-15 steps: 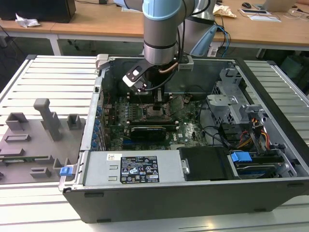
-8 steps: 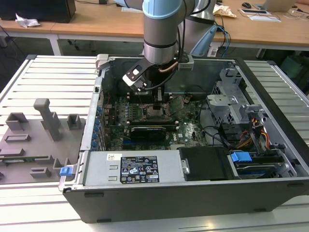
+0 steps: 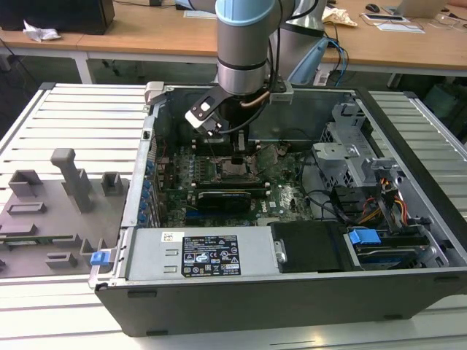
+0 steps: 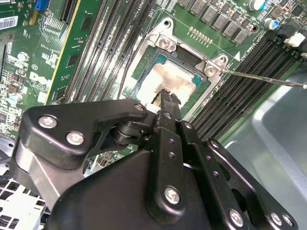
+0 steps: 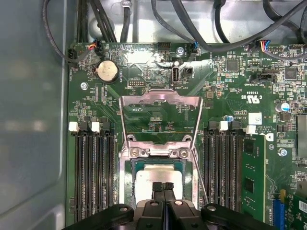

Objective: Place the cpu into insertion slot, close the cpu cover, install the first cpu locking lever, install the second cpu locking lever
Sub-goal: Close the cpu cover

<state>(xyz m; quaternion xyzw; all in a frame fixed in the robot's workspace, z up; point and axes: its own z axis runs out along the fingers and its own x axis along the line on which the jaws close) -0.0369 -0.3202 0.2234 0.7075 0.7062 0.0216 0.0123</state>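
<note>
We see the end effector [image 5: 162, 185] with its two fingers pressed together and nothing between them, the tips just over the cpu [image 5: 144, 179]. The cpu lies flat in the socket [image 5: 127, 178] on the motherboard [image 5: 230, 86]. The cpu cover [image 5: 160, 99] is swung open, lying back from the socket toward a coin battery [image 5: 107, 72]. A thin metal lever [image 4: 268, 79] juts out beside the socket. In the exterior view the arm [image 3: 244, 44] reaches down into the open computer case [image 3: 292, 281] on the tabletop [image 3: 80, 117].
</note>
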